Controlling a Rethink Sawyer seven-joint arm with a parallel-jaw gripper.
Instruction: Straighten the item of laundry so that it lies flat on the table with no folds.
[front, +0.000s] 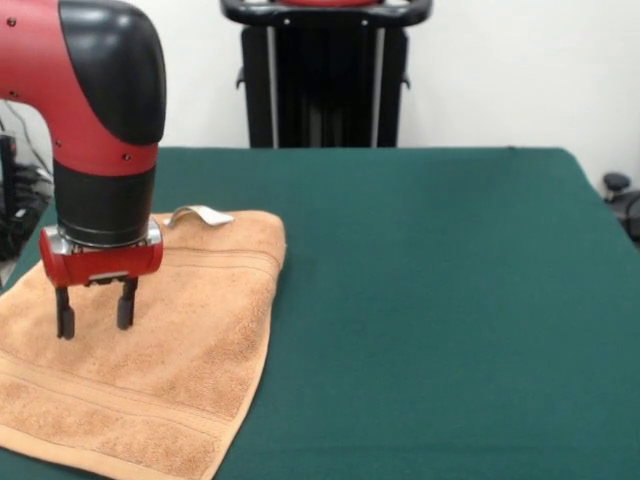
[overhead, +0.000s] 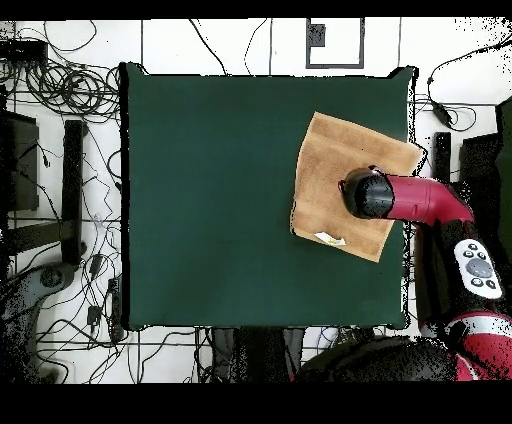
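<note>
Tool (front: 95, 312) open above flat orange-tan towel (front: 190, 330), white tag (front: 200, 214) showing.

orange-tan banded towel (front: 150, 340), dark green table (front: 430, 300)

In the front view the towel (front: 150, 350) lies spread on the counter (front: 430, 300) at its left side, its near and left edges running to the picture's border, while the rest of the counter stretches away to the right. A small tag (front: 200, 214) sits at the towel's far edge, and the claw (front: 96, 308) hangs over the towel's left part, in front of the tag. Seen from overhead, the towel (overhead: 340, 185) sits turned at an angle by the counter's (overhead: 210, 200) right edge, with the tag (overhead: 329, 238) near its lower edge.
</note>
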